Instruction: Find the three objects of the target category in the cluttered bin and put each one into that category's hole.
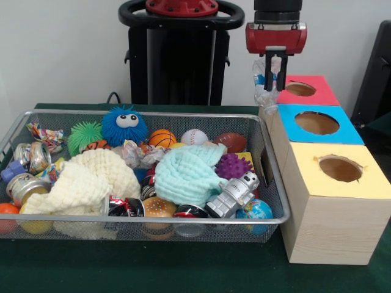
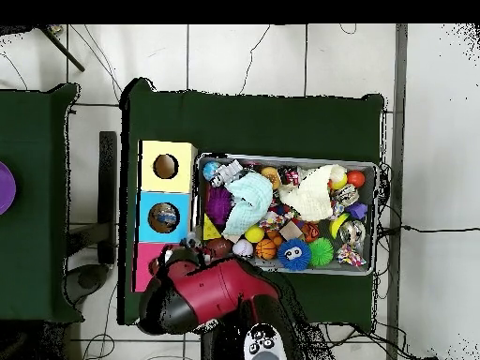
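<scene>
On the green surface (image 1: 183, 274), a crumpled plastic bottle (image 1: 265, 85) is gripped in the fingers (image 1: 276, 68), held beside the red hole (image 1: 300, 89); shifting over it, then release, is needed.

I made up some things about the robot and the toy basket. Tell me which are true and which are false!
1. The gripper holds a crumpled clear plastic bottle. True.
2. The bottle hangs over the yellow box. False: it hangs by the red box, at the far end of the row.
3. The blue fuzzy ball has googly eyes. True.
4. The silver toy robot lies outside the wire basket. False: it lies inside, near the front corner.
5. The blue box sits between the red and yellow ones. True.
</scene>
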